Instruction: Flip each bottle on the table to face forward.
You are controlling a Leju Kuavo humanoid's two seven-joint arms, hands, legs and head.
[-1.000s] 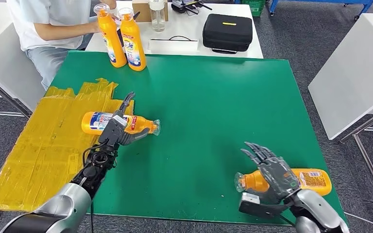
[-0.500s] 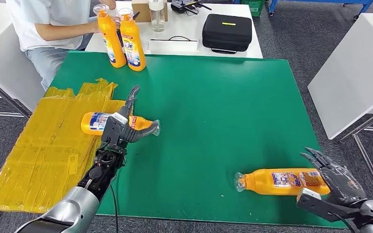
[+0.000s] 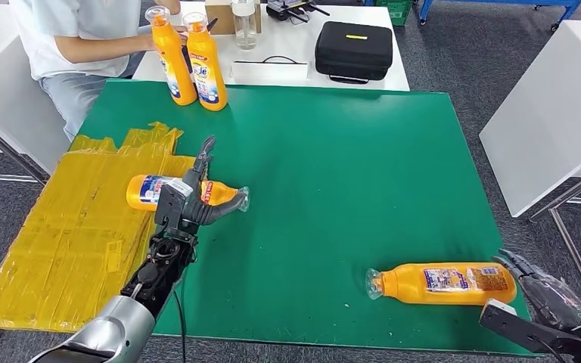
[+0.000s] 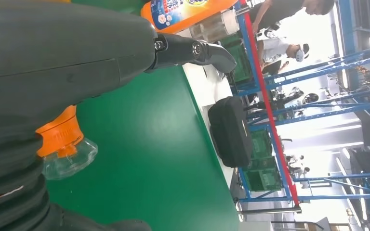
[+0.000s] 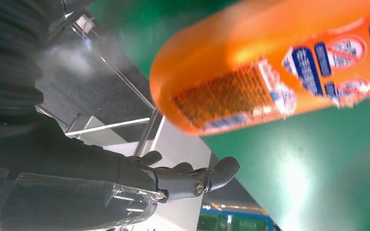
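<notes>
- Nearest, the right robot hand (image 3: 548,299) sits at the front right corner of the green tabletop (image 3: 348,166), fingers apart and holding nothing.
- The near bottle (image 3: 442,283) lies on its side just beside that hand, base toward it and clear cap pointing left; they look apart, though the gap is small. Its label faces up, but I judge this one not yet done.
- Further in, the left robot hand (image 3: 185,203) is open over the second lying bottle (image 3: 185,191). Its fingers curve over the orange body near the neck, one finger stretching past. It does not grip, but whether it presses, I cannot tell; the left wrist view shows the cap just beyond the thumb, not whether there is contact.
- That bottle lies half on the yellow taped patch (image 3: 68,227), cap pointing right onto the green.
- The step in hand, as I judge it, is turning the near bottle. The next move calls for a firm hold around the body, then a roll about its long axis until the front label faces up.
- Farthest, two upright bottles (image 3: 189,57) stand at the back edge, beside a seated person (image 3: 76,34).
</notes>
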